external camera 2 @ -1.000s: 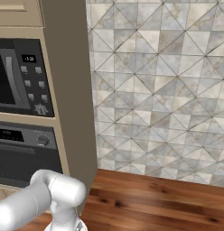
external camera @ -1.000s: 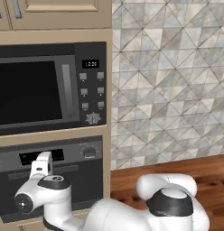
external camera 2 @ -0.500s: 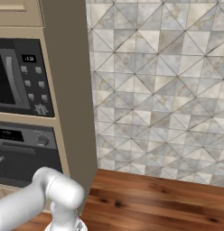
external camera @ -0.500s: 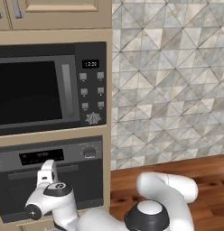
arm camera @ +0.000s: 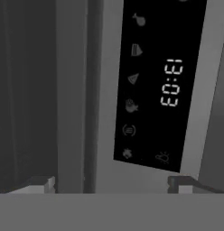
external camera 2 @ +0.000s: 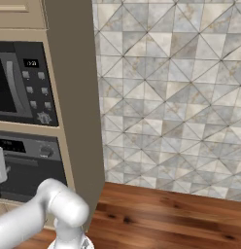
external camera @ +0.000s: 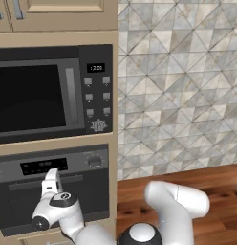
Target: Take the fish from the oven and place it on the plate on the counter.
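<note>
- Oven [external camera: 58,191]: built in below the black microwave-like unit [external camera: 53,93], door closed; display [arm camera: 154,85] reads "13:03", turned sideways in the hand view.
- Gripper [arm camera: 111,185]: fingers spread wide, empty, close before the oven's control panel and bar handle [external camera: 87,178].
- Counter [external camera 2: 166,214]: wood-grain, to the right.

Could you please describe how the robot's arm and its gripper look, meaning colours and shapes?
The arm has smooth, rounded glossy white links with dark grey joint caps. One round black cap near the wrist carries a small pale dot. The gripper is a white blocky piece. In the hand view its fingers are small, pale grey and squared. No cables show.
</note>
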